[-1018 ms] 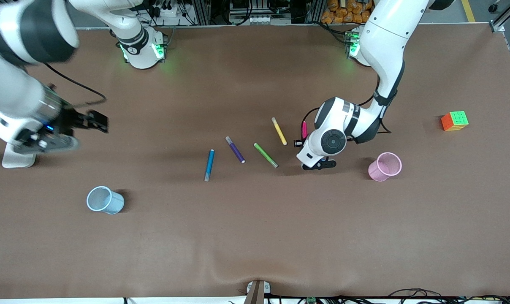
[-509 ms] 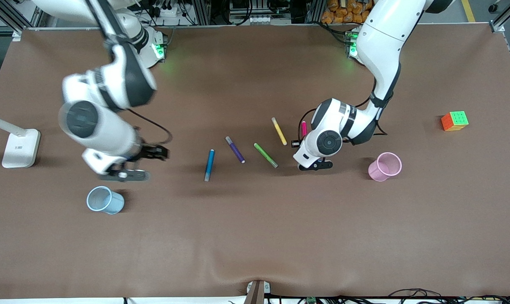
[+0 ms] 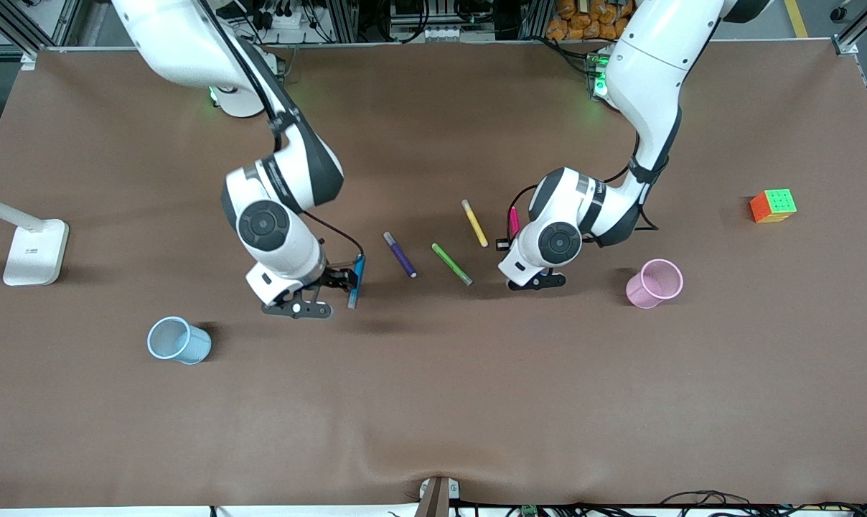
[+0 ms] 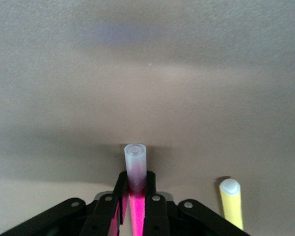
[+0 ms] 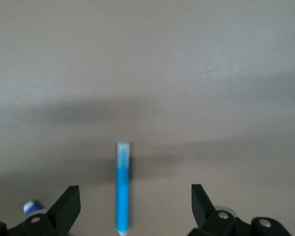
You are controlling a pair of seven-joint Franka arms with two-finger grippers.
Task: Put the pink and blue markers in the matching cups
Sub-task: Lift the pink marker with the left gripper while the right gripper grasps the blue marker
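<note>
The blue marker (image 3: 356, 281) lies flat on the brown surface (image 3: 433, 402), its long axis running toward and away from the front camera with a slight lean; its pale cap end is the end nearer that camera. The right claw (image 3: 333, 281) is still well above it, on its way down, with fingers spread wide. In the right wrist view the blue marker (image 5: 122, 188) sits between the two fingertips (image 5: 68, 201) with bare surface on either side, touching neither.

The pink marker (image 3: 514, 220) is clamped in the left claw (image 3: 511, 240), whose fingers are narrowed onto its barrel. In the left wrist view the pink marker (image 4: 135, 189) points straight out from the left claw (image 4: 136, 196), its pale cap sticking clear of the fingertips (whether it still rests on the surface I cannot tell). From the front, only its upper pink stretch shows; the rest is hidden by the wrist.

The pink cup (image 3: 654, 283) stands toward the left arm's end, near that arm's wrist. The blue cup (image 3: 178, 340) sits toward the right arm's end, nearer the front camera than the right claw.

Between the two claws lie a purple marker (image 3: 400, 254), a green marker (image 3: 452, 263) and a yellow marker (image 3: 474, 222), all slanted alike; the yellow marker (image 4: 231, 204) is cut off in the left wrist view.
</note>
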